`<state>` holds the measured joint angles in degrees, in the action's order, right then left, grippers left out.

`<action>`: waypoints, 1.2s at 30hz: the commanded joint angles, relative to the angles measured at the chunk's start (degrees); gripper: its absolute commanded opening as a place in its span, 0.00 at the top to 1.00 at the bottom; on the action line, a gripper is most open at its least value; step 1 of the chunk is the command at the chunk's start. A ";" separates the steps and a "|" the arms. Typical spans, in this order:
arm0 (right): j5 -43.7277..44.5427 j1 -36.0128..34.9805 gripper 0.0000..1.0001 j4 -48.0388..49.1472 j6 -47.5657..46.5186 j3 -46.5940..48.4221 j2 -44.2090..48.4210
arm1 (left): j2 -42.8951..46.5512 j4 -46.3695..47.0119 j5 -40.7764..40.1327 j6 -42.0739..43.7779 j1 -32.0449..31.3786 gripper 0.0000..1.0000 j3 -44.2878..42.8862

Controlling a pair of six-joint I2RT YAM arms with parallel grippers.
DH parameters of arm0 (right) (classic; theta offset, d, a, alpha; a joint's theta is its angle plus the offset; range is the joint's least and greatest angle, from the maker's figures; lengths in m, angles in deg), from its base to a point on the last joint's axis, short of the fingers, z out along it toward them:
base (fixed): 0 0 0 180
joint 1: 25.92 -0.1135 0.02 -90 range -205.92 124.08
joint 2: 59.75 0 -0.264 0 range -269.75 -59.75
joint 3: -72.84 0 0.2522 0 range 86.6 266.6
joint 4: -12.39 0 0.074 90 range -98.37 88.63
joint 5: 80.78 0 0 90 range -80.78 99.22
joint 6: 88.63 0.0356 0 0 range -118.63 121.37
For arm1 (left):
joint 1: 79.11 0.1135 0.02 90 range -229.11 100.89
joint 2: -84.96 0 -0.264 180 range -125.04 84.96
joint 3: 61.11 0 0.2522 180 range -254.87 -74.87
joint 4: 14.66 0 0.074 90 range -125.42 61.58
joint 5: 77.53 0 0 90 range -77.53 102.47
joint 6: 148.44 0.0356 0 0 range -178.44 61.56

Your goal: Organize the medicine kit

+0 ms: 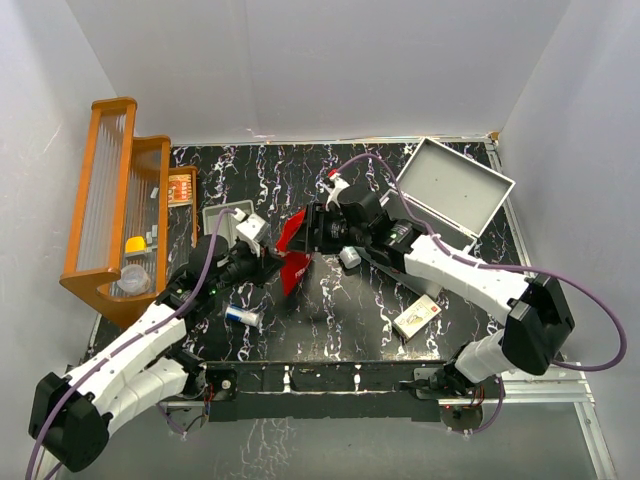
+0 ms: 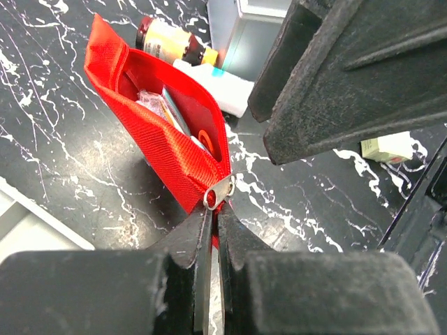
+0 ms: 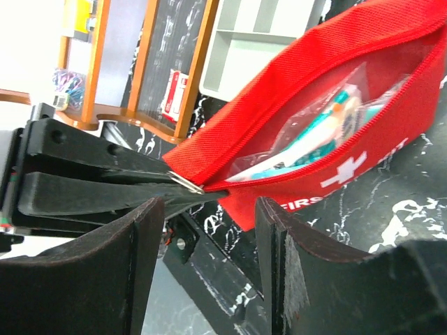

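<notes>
So the medicine kit sits open far right; looks stiff, slick metal, I'd grab a wall. Meanwhile left gripper pinches the zipper pull of the red pouch, right gripper gapes empty.

Take the red pouch as the dial's centre, with twelve toward the back wall. Both arms crowd it. The left gripper is pinched on its zip end from eight o'clock, and the right gripper, jaws apart, presses in from two. A small grey tray sits at ten, and beyond it the wooden rack walls off nine. The open medicine kit fills two o'clock past the right arm. A white bottle lies near the pouch at three, a carton at four and a small vial at seven. The table lies bare at six, with another free strip at twelve.
</notes>
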<state>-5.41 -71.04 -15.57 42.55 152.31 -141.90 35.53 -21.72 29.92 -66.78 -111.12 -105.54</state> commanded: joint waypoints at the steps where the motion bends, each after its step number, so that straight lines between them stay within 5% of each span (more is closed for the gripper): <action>1: -2.11 -0.73 0.47 2.71 5.25 3.63 -1.57 | -0.58 -0.86 2.30 6.21 -0.10 1.00 -3.07; 18: 6.28 -2.63 0.43 -13.25 -0.61 15.62 -11.69 | -2.01 -2.65 1.92 13.88 -0.07 1.00 -4.19; 36: 6.12 -2.86 0.50 -16.04 -7.54 6.32 -1.98 | -1.99 -4.47 -4.19 11.34 -0.11 1.00 -5.03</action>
<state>-0.10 -73.82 -33.69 36.78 159.07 -146.38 32.86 -27.62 25.73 -54.78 -111.17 -107.79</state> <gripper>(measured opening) 0.523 0.018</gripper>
